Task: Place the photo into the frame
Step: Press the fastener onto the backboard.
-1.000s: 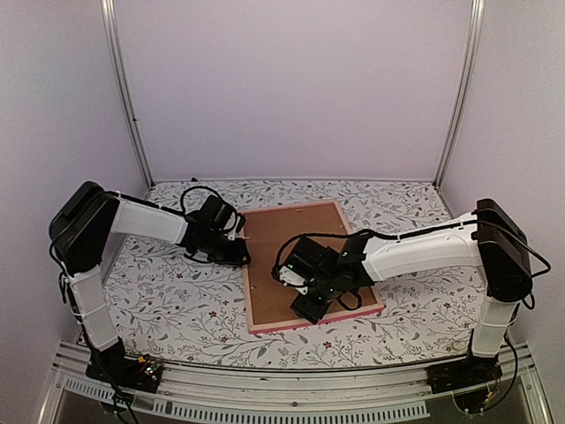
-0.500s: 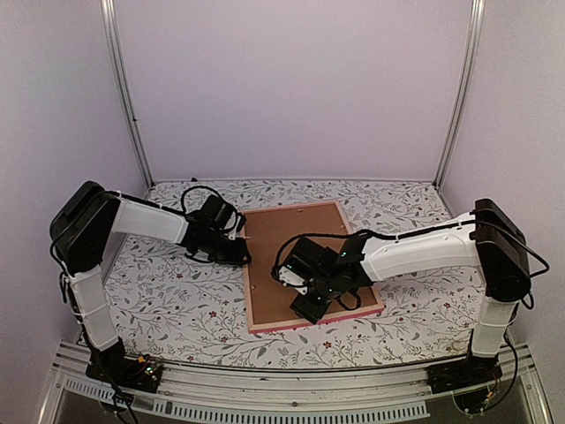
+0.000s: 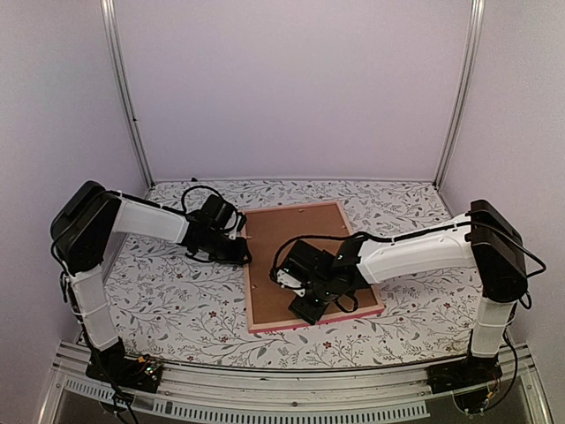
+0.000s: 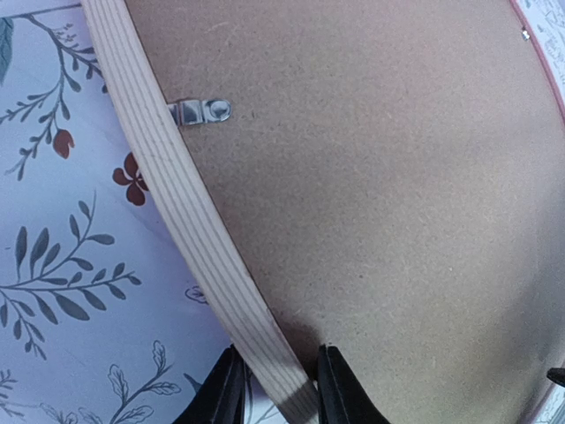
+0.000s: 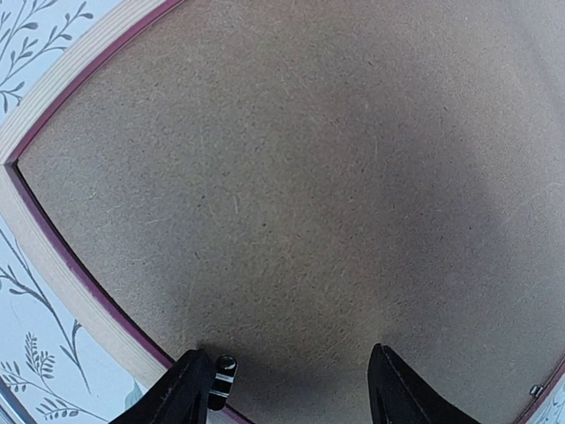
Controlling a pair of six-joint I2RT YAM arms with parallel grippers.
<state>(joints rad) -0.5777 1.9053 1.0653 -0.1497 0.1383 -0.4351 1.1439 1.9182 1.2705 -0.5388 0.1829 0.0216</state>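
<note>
Near a clip (image 5: 224, 367), the right gripper (image 5: 291, 389), jaws apart, is holding still; frame (image 4: 185, 221) is clamped by left gripper (image 4: 278, 389); fastening seems next.

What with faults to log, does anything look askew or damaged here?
Nothing looks damaged. The frame lies face down, turned slightly out of square with the table, the backing flat inside it. The left gripper straddles a side rail. The photo is not visible.
</note>
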